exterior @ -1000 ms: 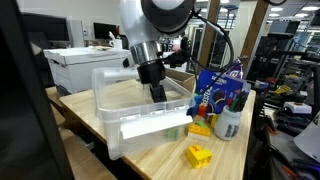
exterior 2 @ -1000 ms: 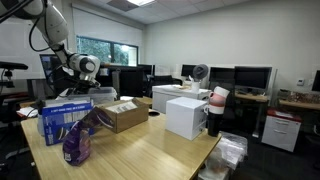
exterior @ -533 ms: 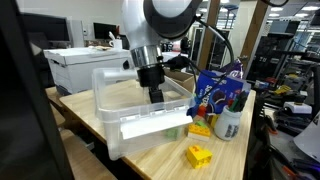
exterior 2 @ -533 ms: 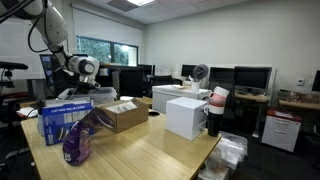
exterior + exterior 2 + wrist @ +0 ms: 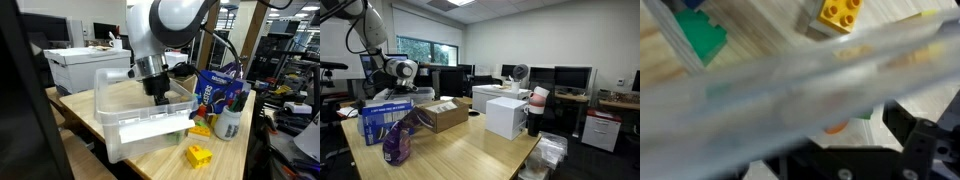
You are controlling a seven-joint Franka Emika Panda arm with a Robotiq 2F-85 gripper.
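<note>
- the claw (image 5: 158,96) hangs low inside the clear bin (image 5: 118,128), between its walls, jaws spread wide with nothing seen between them.
- the clear bin stands on the table (image 5: 150,168) near the front edge, with a blue box (image 5: 214,92) and a cup of markers (image 5: 231,121) just beside it.
- the bin is see-through and its rim (image 5: 790,85) smears across the wrist view, so depth is hard to judge. a sideways move could knock a finger into the wall and shove the light bin toward the table edge.
- a lift too close to the wall could hook the rim and tip or drag the bin.
- a pushed bin would bump the box and the cup. the cup looks easy to topple, which would spill the markers.
- a green block (image 5: 702,40) and a yellow block (image 5: 836,14) seem to lie beyond the wall in the wrist view. reaching for them through the plastic would only ram the side.
- another yellow block (image 5: 199,155) sits alone on the table, apart from the bin, and a sliding bin could sweep it off.
</note>
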